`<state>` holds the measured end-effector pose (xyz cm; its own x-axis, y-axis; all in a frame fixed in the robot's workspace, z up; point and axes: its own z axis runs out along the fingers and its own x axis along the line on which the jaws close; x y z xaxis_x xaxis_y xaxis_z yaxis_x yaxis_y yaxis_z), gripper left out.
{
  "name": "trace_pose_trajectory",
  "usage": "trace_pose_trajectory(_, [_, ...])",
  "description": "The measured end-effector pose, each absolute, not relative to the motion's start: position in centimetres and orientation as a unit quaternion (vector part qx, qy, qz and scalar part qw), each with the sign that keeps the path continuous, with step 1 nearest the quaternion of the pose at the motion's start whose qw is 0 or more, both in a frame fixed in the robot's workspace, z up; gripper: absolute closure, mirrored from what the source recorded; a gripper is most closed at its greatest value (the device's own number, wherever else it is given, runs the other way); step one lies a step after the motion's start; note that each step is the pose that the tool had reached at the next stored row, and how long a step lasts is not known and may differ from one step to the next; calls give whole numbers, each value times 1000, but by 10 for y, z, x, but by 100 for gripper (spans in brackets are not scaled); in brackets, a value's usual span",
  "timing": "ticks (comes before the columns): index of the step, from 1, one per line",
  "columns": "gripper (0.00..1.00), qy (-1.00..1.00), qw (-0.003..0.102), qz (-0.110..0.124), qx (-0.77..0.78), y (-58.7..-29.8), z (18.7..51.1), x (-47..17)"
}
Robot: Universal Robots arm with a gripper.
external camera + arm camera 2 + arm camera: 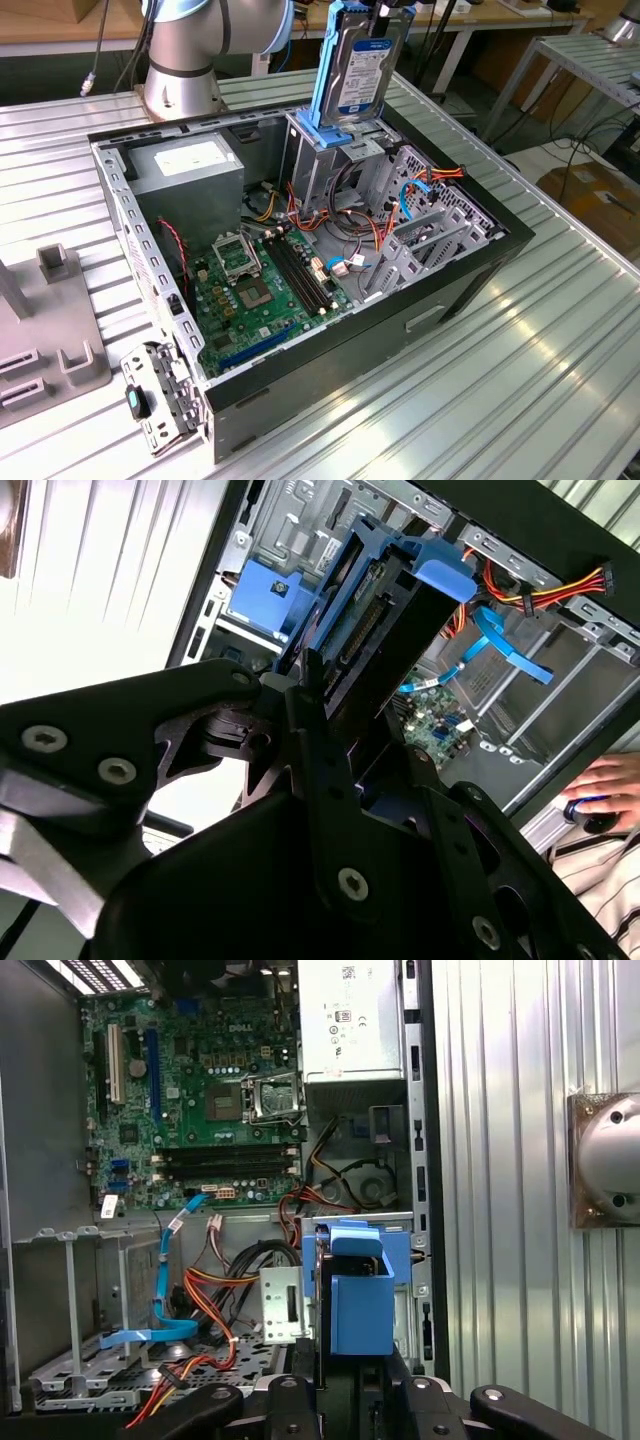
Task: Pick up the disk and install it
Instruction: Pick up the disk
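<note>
While the gripper (360, 715) clamps the disk (362, 70) between its black fingers (320, 770), the hard drive hangs upright above the open computer case (470, 290), toward 12 o'clock in the exterior view. Its blue-and-white label faces that camera, and a blue plastic rail runs down its left long side. The drive's lower end sits right at the open top of the grey drive cage (322, 165); I cannot tell whether it has entered the cage. In both wrist views the fingers stand on either side of the drive, closed against it, and the drive points away from the wrist toward the inside of the case.

The case lies on its side, open face up, on a ribbed aluminium table (500, 400). Inside, the green motherboard (262, 295) lies at 7 o'clock of the cage. The grey power supply (190, 165) with its white sticker sits at 9 o'clock of the cage. Red, yellow and orange power leads (442, 174) and a flat blue data cable (412, 195) lie at 3 o'clock of the cage, among grey metal bays. The arm's silver base (185, 65) stands on the table at 11 o'clock of the case. A grey plastic fixture (55, 345) rests on the table at 9 o'clock, apart from the case. In the second wrist view a person's hand (608, 778) rests on a dark rounded object just outside the case.
</note>
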<state>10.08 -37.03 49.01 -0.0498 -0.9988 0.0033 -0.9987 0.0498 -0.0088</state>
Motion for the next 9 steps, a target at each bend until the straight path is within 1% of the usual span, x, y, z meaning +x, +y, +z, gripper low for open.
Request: trace_pose_trajectory(9, [65, 724, 1, -5, -689, -370, 491, 101])
